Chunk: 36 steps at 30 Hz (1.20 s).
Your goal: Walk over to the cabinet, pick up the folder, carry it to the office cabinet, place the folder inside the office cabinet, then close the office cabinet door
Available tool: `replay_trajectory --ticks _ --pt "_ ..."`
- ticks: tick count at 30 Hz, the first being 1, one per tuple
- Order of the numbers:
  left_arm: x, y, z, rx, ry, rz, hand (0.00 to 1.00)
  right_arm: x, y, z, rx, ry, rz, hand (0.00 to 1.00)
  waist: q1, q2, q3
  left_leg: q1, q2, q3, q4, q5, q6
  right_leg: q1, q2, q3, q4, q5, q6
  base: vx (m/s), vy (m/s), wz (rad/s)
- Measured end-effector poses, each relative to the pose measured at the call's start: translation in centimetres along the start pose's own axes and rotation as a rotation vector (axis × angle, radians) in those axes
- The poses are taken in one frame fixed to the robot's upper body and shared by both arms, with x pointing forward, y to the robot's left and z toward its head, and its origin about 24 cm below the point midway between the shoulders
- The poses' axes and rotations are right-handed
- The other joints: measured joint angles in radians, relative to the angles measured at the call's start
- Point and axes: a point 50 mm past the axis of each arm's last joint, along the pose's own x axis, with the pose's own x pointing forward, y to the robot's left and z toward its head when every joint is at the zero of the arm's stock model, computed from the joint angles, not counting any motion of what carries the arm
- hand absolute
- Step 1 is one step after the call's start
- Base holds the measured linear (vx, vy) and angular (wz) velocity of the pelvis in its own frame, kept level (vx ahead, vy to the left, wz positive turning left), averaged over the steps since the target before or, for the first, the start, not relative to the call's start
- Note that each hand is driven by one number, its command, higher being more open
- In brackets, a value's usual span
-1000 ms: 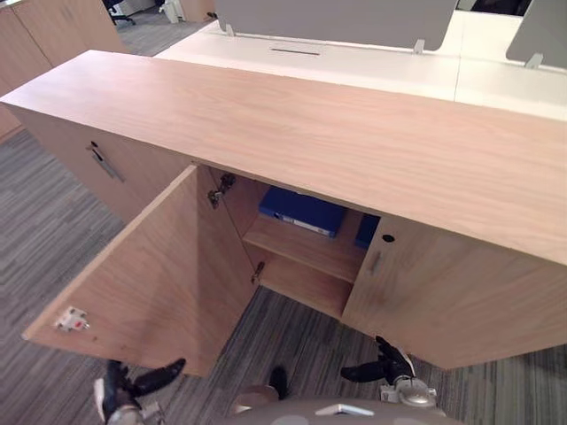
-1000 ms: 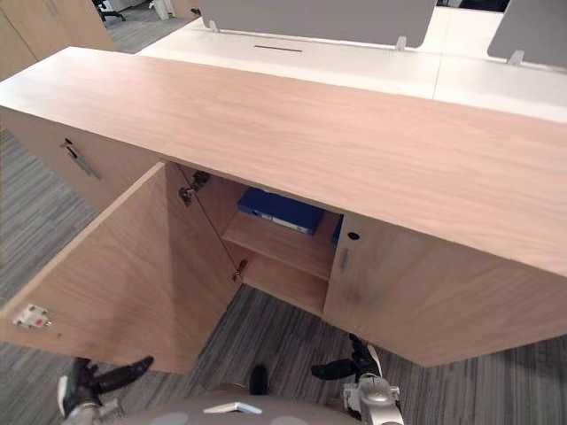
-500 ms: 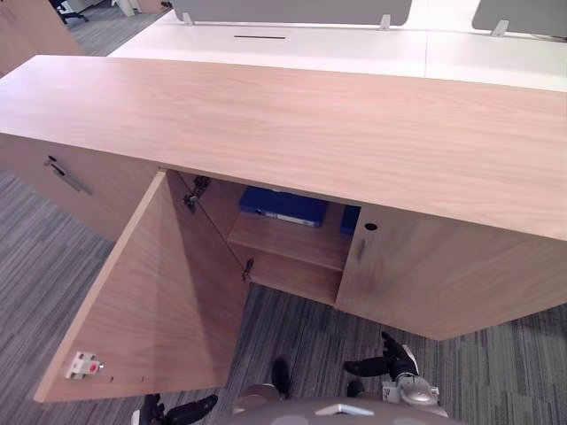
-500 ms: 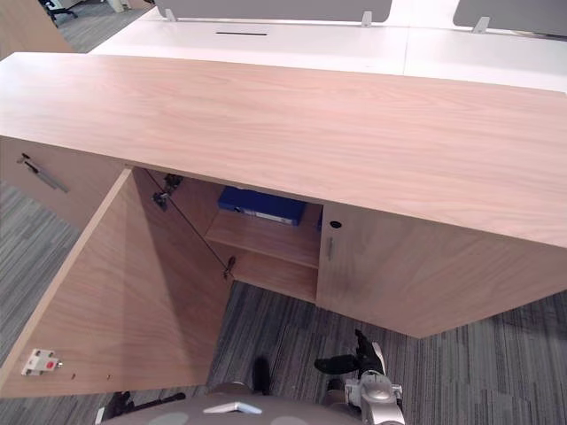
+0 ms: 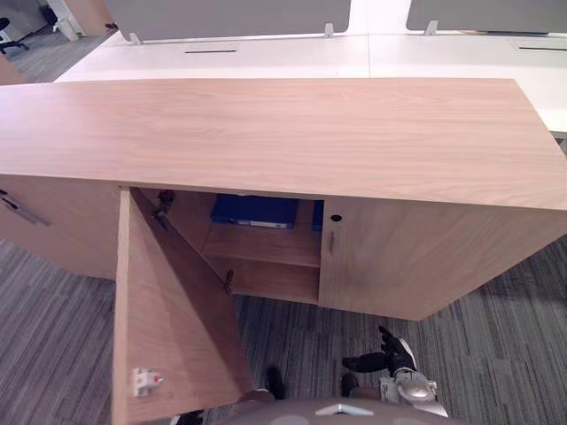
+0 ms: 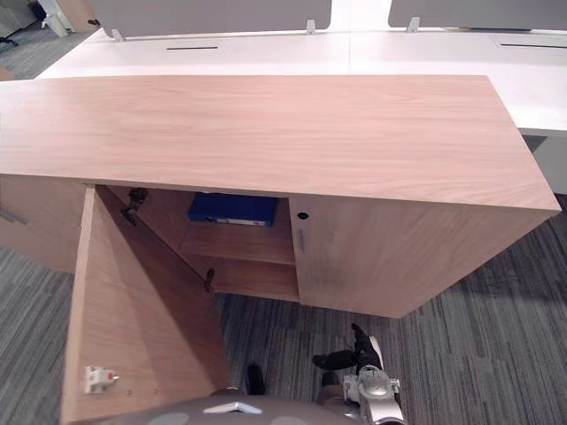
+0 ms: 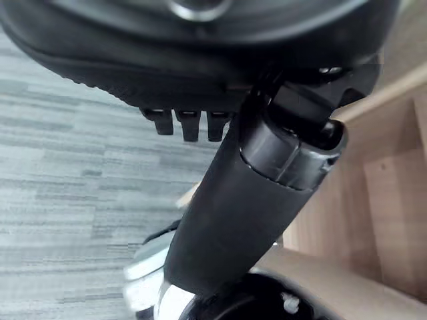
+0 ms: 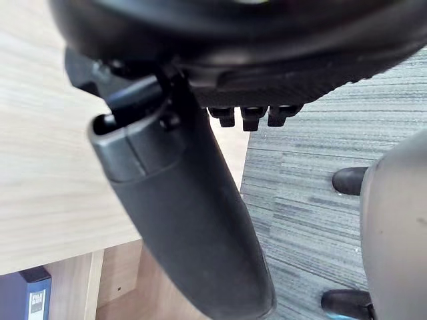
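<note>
A blue folder (image 5: 255,211) lies flat on the upper shelf inside the long wooden cabinet (image 5: 283,133); its end also appears in the right wrist view as the folder (image 8: 30,293). The cabinet's left door (image 5: 168,328) swings wide open toward me, with a white latch near its lower corner. The door to the right (image 5: 407,257) is closed. My right hand (image 5: 383,359) hangs low over the carpet in front of that closed door, fingers relaxed, holding nothing. My left hand (image 7: 253,200) hangs beside the open door, thumb straight, empty.
White desks (image 5: 266,57) with grey divider screens (image 5: 230,13) stand behind the cabinet. Further left is another cabinet front with a metal handle (image 5: 18,211). Grey striped carpet (image 5: 496,354) covers the floor before the cabinet.
The whole picture has shifted as the camera moved: the cabinet now faces me squarely and the open door still shows its inner face. My left hand has slipped below the eye views' lower edge. The folder stays on its shelf.
</note>
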Motion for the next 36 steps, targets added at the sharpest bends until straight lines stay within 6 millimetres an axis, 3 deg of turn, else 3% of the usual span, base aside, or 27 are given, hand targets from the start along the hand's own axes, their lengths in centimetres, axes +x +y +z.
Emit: replay_trajectory --ticks 6,9,13,16,18,25,32,36 --pt "1.1 2.5 2.8 0.096 -0.074 0.049 1.0 0.0 0.5 0.1 0.021 0.0 -0.004 1.0 -0.015 -0.052 0.012 -0.036 -0.01 -0.039 0.056 -0.03 -0.004 -0.016 -0.016 -0.04 0.037 -0.017 0.001 0.05 0.0 0.11" --pt "1.2 2.4 3.2 0.097 -0.084 0.047 1.0 0.1 0.7 0.6 0.046 -0.007 -0.005 1.0 -0.017 -0.046 0.008 -0.01 -0.013 -0.047 0.0 0.006 0.008 -0.01 -0.008 -0.05 0.03 -0.017 0.001 0.08 -0.02 0.1" --pt "1.5 2.3 4.0 0.092 -0.107 0.046 1.0 0.5 0.9 1.4 0.054 -0.022 0.0 1.0 -0.019 -0.032 0.01 -0.014 -0.012 -0.02 0.0 0.007 0.008 -0.032 -0.001 -0.014 0.031 -0.006 0.003 0.0 0.0 -0.28" --pt "2.0 2.3 6.0 0.094 -0.158 0.045 1.0 0.7 0.9 1.7 0.047 -0.021 0.004 1.0 -0.022 -0.027 0.013 -0.026 -0.01 0.011 0.0 0.007 0.009 -0.064 0.005 0.031 0.022 0.02 0.007 -0.1 0.039 -0.42" --pt "2.4 1.2 9.3 0.05 -0.273 0.007 1.0 0.8 0.8 1.3 0.04 -0.001 0.005 1.0 -0.025 -0.029 0.015 -0.027 -0.014 0.023 0.0 0.007 0.01 -0.063 0.001 0.046 0.004 0.039 0.014 -0.11 0.061 -0.21" --pt "2.5 -0.4 12.8 0.024 -0.382 -0.047 1.0 0.9 1.1 1.6 0.028 -0.001 0.022 1.0 -0.052 -0.047 0.037 -0.016 -0.032 0.038 -0.005 0.005 0.011 -0.059 -0.014 0.077 -0.015 0.066 0.024 -0.11 0.053 -0.11" --pt "2.4 -1.5 13.7 -0.004 -0.424 -0.069 1.0 1.1 1.1 1.5 0.026 0.017 0.028 1.0 -0.053 -0.051 0.036 0.008 -0.038 0.05 -0.004 -0.001 0.018 -0.042 -0.019 0.086 -0.016 0.066 0.024 -0.01 0.04 -0.07" --pt "3.1 -1.3 11.8 -0.046 -0.336 -0.023 1.0 1.1 1.1 1.3 0.031 0.034 0.025 1.0 -0.051 -0.057 0.039 0.038 -0.035 0.055 0.0 -0.006 0.023 -0.011 -0.014 0.089 -0.026 0.073 0.026 0.07 0.026 -0.06"
